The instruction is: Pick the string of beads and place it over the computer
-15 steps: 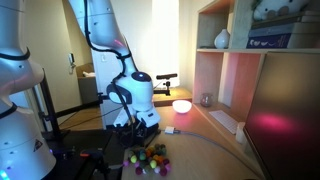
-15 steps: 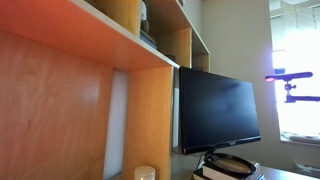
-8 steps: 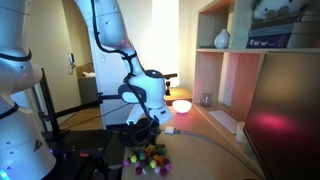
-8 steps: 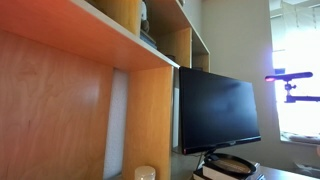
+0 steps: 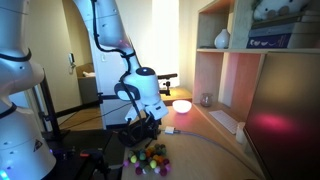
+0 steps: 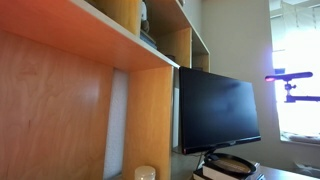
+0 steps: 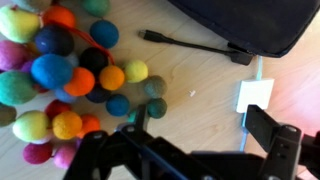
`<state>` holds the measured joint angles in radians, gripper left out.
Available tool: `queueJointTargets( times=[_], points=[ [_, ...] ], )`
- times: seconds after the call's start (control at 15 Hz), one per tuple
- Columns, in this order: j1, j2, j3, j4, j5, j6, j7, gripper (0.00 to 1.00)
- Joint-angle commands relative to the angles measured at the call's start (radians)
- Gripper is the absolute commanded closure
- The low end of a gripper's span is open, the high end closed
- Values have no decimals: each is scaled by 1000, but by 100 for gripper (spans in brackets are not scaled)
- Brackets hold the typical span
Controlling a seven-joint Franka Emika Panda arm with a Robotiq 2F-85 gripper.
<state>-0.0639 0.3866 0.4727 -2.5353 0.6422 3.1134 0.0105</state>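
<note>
Wrist view: string of beads [image 7: 70, 85] lies bunched on the surface [image 7: 205, 105], just left of the gripper [image 7: 190, 160], whose jaws are wide and empty. Over the last second the arm re-angled above the beads. Judged pre-grasp; computer [image 6: 218, 110] stands well apart.

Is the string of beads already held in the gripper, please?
No, the string of beads lies on the desk; the open gripper holds nothing.
</note>
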Motion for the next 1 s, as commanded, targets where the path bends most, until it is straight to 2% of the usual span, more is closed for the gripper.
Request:
queueJointTargets(
  times=[0.0, 0.2, 0.27, 0.4, 0.73, 0.93],
  points=[
    [-172, 13, 219, -53, 111, 152, -71, 0],
    [-302, 56, 360, -78, 94, 237, -66, 0],
    [-229, 25, 291, -63, 90, 184, -46, 0],
    [-275, 42, 332, -70, 90, 203, -47, 0],
    [-283, 46, 332, -70, 89, 202, -51, 0],
    [-326, 42, 372, -72, 84, 217, -51, 0]
  ],
)
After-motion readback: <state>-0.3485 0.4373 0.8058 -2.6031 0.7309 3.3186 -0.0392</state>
